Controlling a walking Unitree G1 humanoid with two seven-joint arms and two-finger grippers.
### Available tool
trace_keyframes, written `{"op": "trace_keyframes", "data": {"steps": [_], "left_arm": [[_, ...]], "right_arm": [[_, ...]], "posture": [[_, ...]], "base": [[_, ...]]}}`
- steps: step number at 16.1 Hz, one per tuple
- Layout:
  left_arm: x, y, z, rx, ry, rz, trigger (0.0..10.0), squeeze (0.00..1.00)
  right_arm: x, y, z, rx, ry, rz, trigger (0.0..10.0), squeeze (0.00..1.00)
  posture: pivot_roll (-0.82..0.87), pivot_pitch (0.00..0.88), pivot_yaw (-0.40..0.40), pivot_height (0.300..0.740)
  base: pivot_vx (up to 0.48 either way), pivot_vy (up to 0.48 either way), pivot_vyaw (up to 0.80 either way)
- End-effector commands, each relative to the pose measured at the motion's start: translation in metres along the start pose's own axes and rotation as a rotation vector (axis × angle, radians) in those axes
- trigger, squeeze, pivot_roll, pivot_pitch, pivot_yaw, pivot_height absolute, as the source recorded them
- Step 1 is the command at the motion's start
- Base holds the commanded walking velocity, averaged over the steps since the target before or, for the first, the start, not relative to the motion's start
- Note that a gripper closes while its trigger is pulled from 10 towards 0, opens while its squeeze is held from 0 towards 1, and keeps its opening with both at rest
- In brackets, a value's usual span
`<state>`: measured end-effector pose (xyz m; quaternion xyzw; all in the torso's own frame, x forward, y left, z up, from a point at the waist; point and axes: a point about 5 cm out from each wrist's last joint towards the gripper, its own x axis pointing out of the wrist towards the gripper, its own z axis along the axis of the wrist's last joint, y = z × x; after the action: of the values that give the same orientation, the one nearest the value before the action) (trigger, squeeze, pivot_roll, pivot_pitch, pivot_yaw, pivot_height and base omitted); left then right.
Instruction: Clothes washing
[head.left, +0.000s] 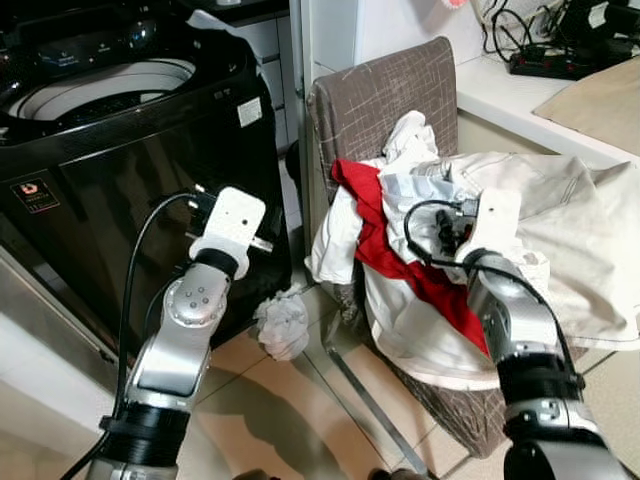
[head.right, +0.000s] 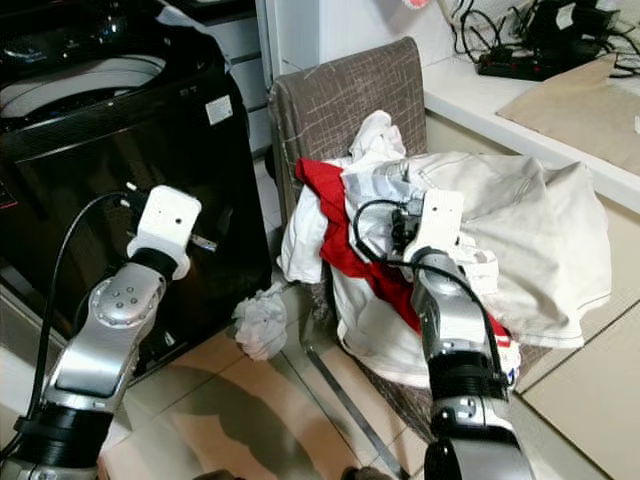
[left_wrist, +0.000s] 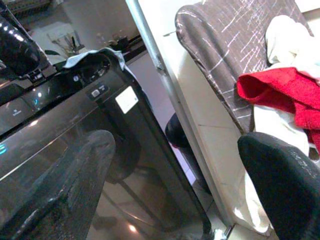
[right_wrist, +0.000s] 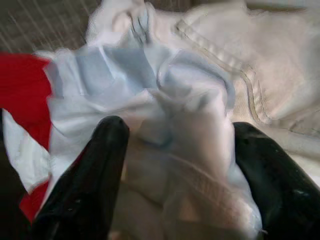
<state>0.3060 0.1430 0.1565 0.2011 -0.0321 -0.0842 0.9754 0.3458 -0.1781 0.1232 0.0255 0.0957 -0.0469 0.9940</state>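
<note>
A pile of clothes lies on a brown chair (head.left: 385, 95): a red garment (head.left: 372, 222), a large cream garment (head.left: 575, 225) and a pale blue and white shirt (right_wrist: 150, 85). My right gripper (right_wrist: 177, 180) is pushed into the pile, fingers (right_wrist: 85, 185) apart, with the pale shirt's folds bunched between them. To the left stands a black top-loading washing machine (head.left: 110, 170) with its round drum opening (head.left: 100, 88) uncovered. My left gripper (left_wrist: 175, 200) hovers open and holding nothing in front of the machine's dark front panel, its wrist (head.left: 228, 225) raised beside it.
A crumpled white cloth (head.left: 283, 325) lies on the tiled floor between machine and chair. A white counter (head.left: 520, 100) at the back right carries a power strip (head.left: 545, 62) and cables. A narrow gap separates the machine from the chair.
</note>
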Motion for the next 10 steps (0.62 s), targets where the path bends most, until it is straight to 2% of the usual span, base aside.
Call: {"op": "trace_keyframes", "data": {"steps": [1,2,4,6,7,9,10], "left_arm": [[0.002,0.002,0.002,0.013,-0.006,0.008,10.0,0.00],[0.001,0.002,0.002,0.013,-0.005,0.009,10.0,0.00],[0.001,0.001,0.002,0.014,-0.006,0.008,10.0,0.00],[0.001,0.002,0.001,0.015,-0.004,0.009,10.0,0.00],[0.001,0.002,0.001,0.015,-0.004,0.010,10.0,0.00],[0.000,0.003,0.001,0.013,-0.001,0.014,10.0,0.00],[0.000,0.003,0.001,0.013,-0.001,0.014,10.0,0.00]], "right_arm": [[-0.002,0.004,0.007,0.004,-0.024,0.018,10.0,1.00],[-0.005,0.009,0.020,0.015,-0.067,0.034,10.0,1.00],[-0.009,0.009,0.024,0.066,-0.047,0.017,10.0,1.00],[-0.014,0.004,0.030,0.039,-0.028,-0.021,10.0,1.00],[-0.020,0.001,0.030,0.036,0.004,-0.035,10.0,0.00],[-0.038,-0.004,0.026,0.017,0.032,-0.060,10.0,0.00],[-0.038,-0.004,0.026,0.017,0.032,-0.060,10.0,0.00]], "posture": [[-0.02,0.000,0.011,0.736],[-0.02,0.000,0.011,0.736],[-0.02,0.000,0.011,0.736],[-0.02,0.000,0.010,0.736],[-0.02,0.000,0.007,0.736],[-0.03,0.000,0.006,0.736],[-0.03,0.000,0.006,0.736]], "base": [[0.000,0.000,0.00],[0.000,0.000,0.00],[0.000,0.000,0.00],[0.000,0.000,0.00],[0.000,0.000,0.00],[0.000,0.000,0.00],[0.000,0.000,0.00]]}}
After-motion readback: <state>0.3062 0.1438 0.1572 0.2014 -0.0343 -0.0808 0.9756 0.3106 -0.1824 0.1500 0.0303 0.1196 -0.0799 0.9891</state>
